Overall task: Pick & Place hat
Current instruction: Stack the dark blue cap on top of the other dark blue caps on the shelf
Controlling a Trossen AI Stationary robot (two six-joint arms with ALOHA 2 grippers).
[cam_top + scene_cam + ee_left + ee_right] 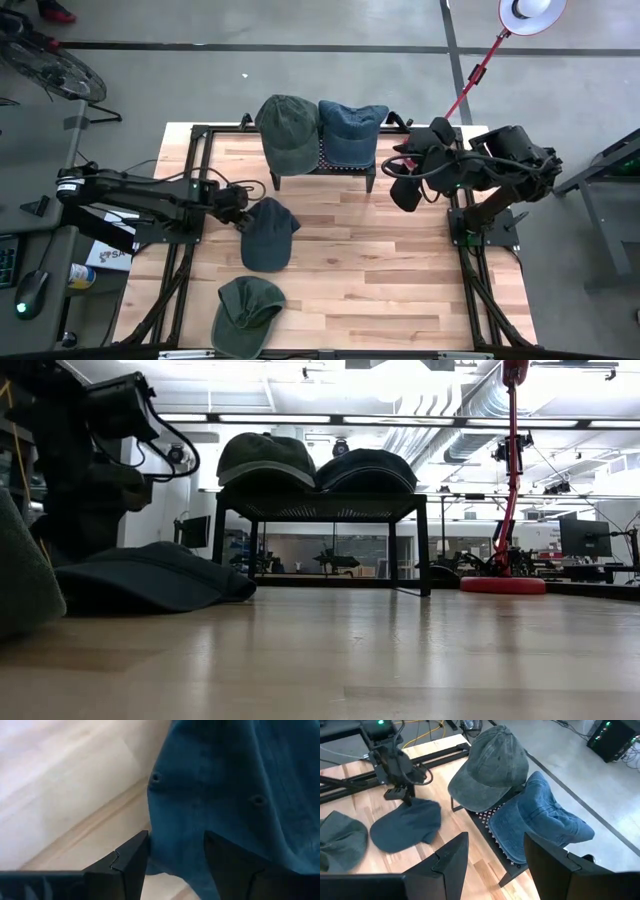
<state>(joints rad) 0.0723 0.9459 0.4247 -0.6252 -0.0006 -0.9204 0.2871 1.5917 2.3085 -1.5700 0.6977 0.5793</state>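
A dark blue hat (266, 238) lies flat on the wooden table, left of centre, also seen in the low view (150, 575). My left gripper (242, 214) is low over the far left side of its crown (210, 785), open, one finger on either side of the cloth's edge. My right gripper (405, 190) hangs open high above the table's right side, holding nothing (495, 840). A green hat (245, 312) lies near the front edge. My left gripper comes at the dark blue hat's crown edge (172, 850) steeply from above, slanting in from the table's left. One finger (132, 860) stands beside the edge and the other (225, 860) over the cloth. I cannot tell whether they touch it.
A black rack (345, 165) at the far edge carries a green hat (287, 125) and a blue denim hat (350, 132). A red lamp stand (470, 80) rises behind the right arm. Bare wood lies right of the dark blue hat.
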